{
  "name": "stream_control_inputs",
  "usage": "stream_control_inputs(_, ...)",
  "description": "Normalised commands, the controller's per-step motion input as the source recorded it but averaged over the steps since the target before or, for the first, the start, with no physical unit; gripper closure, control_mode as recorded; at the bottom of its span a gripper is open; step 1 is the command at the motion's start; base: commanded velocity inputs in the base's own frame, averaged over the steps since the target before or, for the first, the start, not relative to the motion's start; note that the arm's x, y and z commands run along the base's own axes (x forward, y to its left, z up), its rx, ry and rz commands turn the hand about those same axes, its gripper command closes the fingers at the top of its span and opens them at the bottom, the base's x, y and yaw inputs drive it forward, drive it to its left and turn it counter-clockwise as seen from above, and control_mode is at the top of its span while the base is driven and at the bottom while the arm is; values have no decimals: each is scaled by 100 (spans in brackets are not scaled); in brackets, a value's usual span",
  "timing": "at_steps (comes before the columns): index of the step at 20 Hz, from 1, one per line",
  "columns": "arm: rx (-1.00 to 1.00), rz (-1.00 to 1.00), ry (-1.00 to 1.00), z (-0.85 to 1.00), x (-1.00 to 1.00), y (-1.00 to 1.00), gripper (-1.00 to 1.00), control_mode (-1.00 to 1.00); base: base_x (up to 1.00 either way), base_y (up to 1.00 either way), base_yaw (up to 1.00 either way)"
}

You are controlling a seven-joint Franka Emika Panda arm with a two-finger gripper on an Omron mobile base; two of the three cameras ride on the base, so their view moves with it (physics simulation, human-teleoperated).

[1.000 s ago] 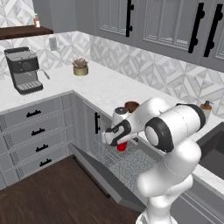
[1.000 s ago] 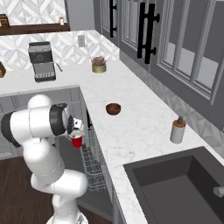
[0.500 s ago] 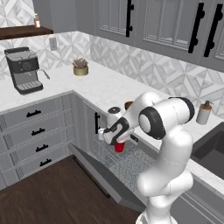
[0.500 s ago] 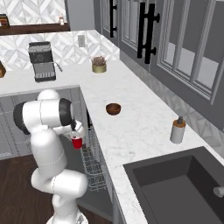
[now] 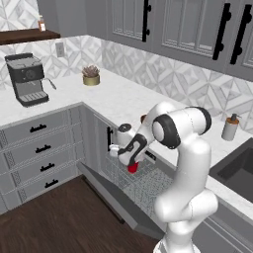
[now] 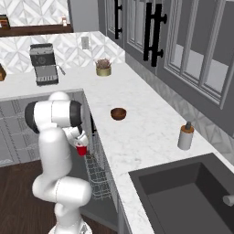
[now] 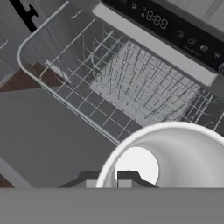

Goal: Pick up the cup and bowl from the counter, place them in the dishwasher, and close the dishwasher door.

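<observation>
So the red cup (image 5: 132, 168) is hanging upright right over the pulled-out wire rack (image 5: 143, 180) of the dishwasher, with the gripper (image 5: 129, 159) clamped on its rim. The door (image 5: 116, 200) is dropped open. The bowl (image 6: 118, 113) sits on the counter (image 6: 141, 132).

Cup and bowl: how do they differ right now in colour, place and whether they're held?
The cup is red, the bowl dark brown. The cup hangs in the gripper over the dishwasher rack; the bowl sits free on the counter. Both are small, upright and open-topped.
</observation>
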Motion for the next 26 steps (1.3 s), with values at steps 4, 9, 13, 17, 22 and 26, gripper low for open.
stream_control_inputs(4, 0, 0, -2, -23, 22, -13, 100, -100, 0, 0, 0)
stream_control_inputs(9, 0, 0, 0, -20, 34, -22, 100, -100, 0, 0, 0)
stream_control_inputs(13, 0, 0, -1, -39, 44, -7, 100, -100, 0, 0, 0)
stream_control_inputs(17, 0, 0, -4, -45, 43, 0, 100, -100, 0, 0, 0)
stream_control_inputs(22, 0, 0, -3, -54, 41, 2, 100, -100, 0, 0, 0)
stream_control_inputs(26, 1, 2, -6, -53, 36, 10, 100, -100, 0, 0, 0)
